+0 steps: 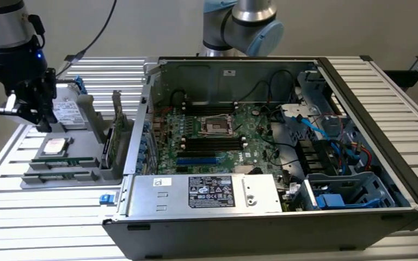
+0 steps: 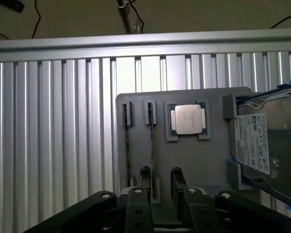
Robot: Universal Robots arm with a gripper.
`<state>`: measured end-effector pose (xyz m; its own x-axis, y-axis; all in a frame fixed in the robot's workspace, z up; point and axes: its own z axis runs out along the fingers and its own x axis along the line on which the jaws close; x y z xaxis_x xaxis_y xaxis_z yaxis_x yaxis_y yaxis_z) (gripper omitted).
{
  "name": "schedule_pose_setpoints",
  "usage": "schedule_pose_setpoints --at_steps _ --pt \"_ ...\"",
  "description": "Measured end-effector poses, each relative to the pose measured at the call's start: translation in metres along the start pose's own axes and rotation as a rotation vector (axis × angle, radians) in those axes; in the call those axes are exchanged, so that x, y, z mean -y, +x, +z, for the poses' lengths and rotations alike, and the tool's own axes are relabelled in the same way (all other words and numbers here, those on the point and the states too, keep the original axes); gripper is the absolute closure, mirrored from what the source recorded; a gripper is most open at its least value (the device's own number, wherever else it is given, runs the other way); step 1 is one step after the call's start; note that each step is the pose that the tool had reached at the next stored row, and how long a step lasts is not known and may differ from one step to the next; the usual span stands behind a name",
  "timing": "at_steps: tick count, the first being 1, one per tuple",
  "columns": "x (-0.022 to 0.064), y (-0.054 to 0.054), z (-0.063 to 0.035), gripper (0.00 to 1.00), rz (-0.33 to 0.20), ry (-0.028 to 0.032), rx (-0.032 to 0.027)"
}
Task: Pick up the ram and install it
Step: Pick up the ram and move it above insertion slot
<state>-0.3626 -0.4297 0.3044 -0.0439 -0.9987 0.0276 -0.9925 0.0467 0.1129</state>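
Pincer (image 1: 41,124) (image 2: 161,175) hung vertical over tray (image 2: 194,160), jaws parted, nothing gripped. Ram (image 2: 152,141) sat slotted right under one fingertip (image 2: 144,175); CPU (image 2: 188,119) just beyond, drive (image 2: 262,145) beside.

Hand (image 2: 160,175) hangs over grey holder (image 1: 85,142) near the tabletop's (image 1: 20,217) edge at the exterior view's left, fingers apart, bare holder surface between them. Ram sticks (image 2: 127,145) stand on edge, narrow lane between them. Processor (image 2: 188,119) sits just beside. Hard drive (image 2: 266,145) fills the holder's end. Slatted tabletop around the holder is free. Case wall (image 1: 140,125) stands upright just beside the holder. Case top is open. Cables (image 1: 325,130) and drive cage (image 1: 347,190) crowd one side. Motherboard slots (image 1: 213,144) are reachable from above.
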Motion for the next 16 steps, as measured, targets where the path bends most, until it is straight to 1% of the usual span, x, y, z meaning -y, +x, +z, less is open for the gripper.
schedule_pose_setpoints --at_steps 5,8,13,14,16 --pt "-0.0007 0.006 0.0095 0.69 -0.013 -0.0019 0.0024" --pt "-0.0011 0.011 0.015 0.69 -0.02 -0.0036 0.0028" --pt "-0.0005 0.017 0.0234 0.69 -0.036 -0.0087 0.0021" --pt "-0.0001 0.02 0.0276 0.69 -0.045 -0.0113 0.0016" --pt "0.0001 0.023 0.031 0.69 -0.053 -0.0136 0.0011"
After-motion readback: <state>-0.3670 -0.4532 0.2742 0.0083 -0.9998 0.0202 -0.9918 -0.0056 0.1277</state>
